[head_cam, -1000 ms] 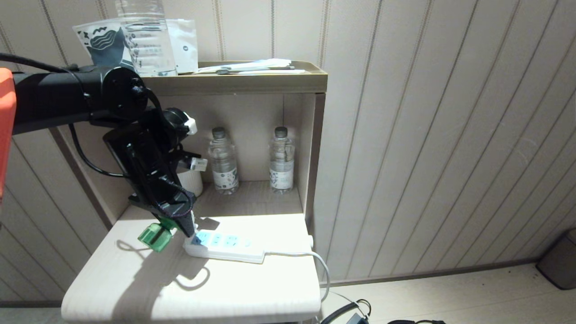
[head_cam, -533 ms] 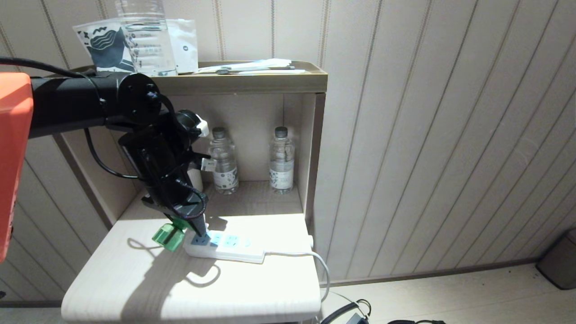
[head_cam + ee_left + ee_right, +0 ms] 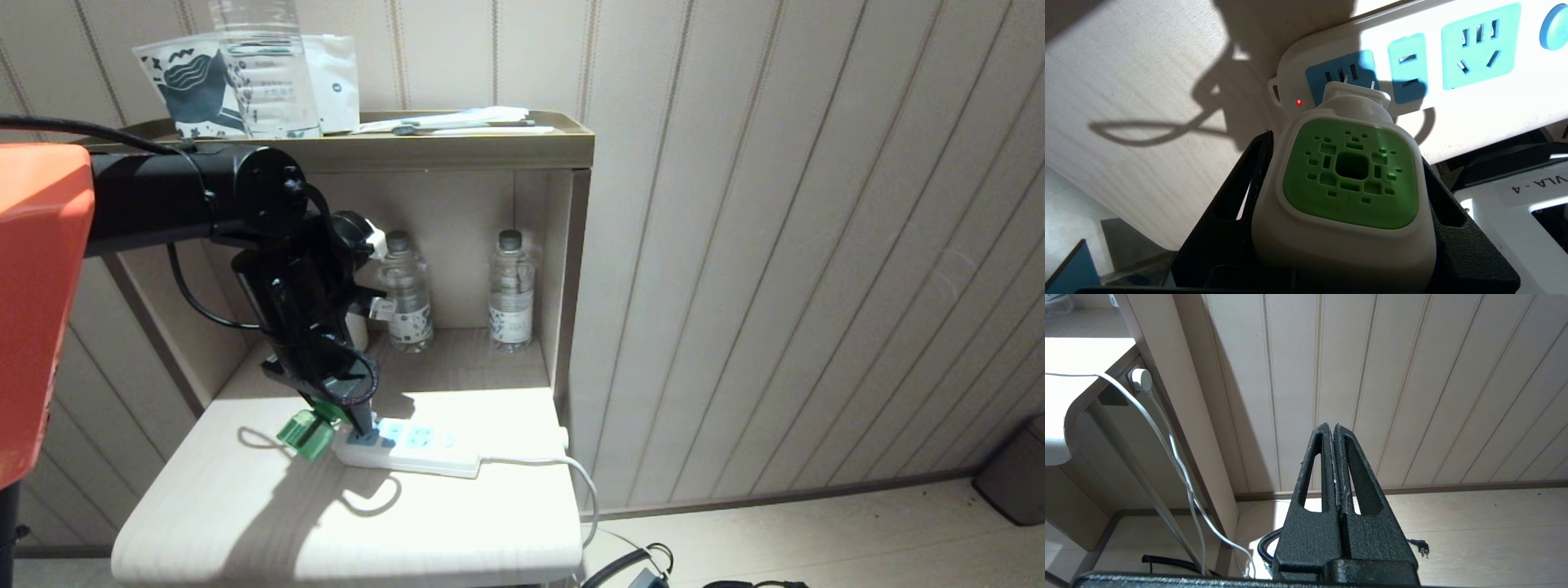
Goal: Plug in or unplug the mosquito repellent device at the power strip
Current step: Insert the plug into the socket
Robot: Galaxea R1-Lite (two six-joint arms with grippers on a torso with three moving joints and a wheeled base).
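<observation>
With the mosquito repellent device (image 3: 1345, 196) pinched between its fingers, my left claw (image 3: 347, 420) stands over the near end of the power strip (image 3: 424, 445), pointing down at the counter (image 3: 457, 514). Compared with a second ago, the claw has shifted a little to the right along the counter, so that the device's green bottle (image 3: 306, 435), which then hung well clear of the strip's end, now sits just beside it.

In the left wrist view the device's white plug stub (image 3: 1355, 93) is over the first blue socket face (image 3: 1341, 75). Its metal prongs (image 3: 1346, 79) show bare in front of the socket, not lined up with the slots. A small red light (image 3: 1299, 102) glows at the end of the strip, beside that socket.

My judgement: this is the alignment step of plugging in, and the sideways approach is nearly complete. Once the prongs are lined up, the next move calls for a straight push into the socket, keeping the prongs square to the slots; a tilted push could skid the strip across the counter.

My right claw (image 3: 1336, 457) is pressed together, holds nothing and hangs parked beside the counter, facing the wall.
</observation>
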